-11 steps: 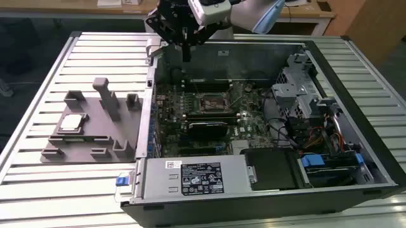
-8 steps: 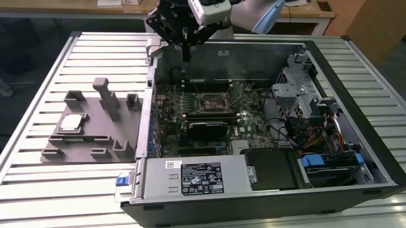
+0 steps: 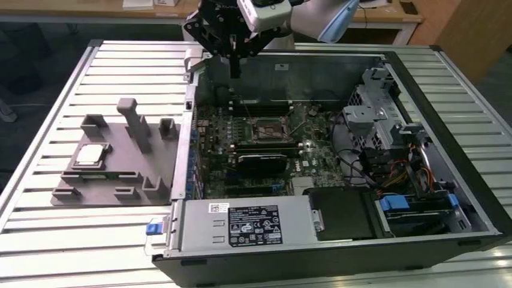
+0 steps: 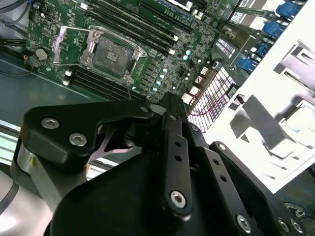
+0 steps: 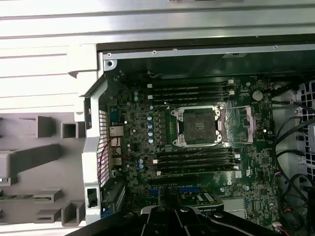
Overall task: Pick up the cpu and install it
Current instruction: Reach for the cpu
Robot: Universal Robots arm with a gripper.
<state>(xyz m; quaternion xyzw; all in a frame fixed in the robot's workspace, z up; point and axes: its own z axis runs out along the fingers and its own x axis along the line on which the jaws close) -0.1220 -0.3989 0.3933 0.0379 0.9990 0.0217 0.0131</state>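
The cpu (image 3: 90,155), a small square chip with a shiny silver top, lies flat on the grey fixture block (image 3: 112,165) at the exterior view's left, outside the computer case. My gripper (image 3: 234,71) hangs above the case's far wall, well away from the cpu, its fingers shut together with nothing between them. The motherboard socket (image 3: 268,128) is empty with its metal load plate (image 5: 237,125) flipped open; both wrist views show the socket (image 5: 197,125) (image 4: 110,54). The gripper's black linkages (image 5: 170,221) sit over the board's near side in the first wrist view.
The open computer case (image 3: 240,231) lies on a slatted metal table (image 3: 48,240). Memory slots (image 5: 194,162) flank the socket. A drive cage (image 3: 376,105) and cables (image 3: 400,174) fill the case's right side. Upright posts (image 3: 136,123) rise from the fixture.
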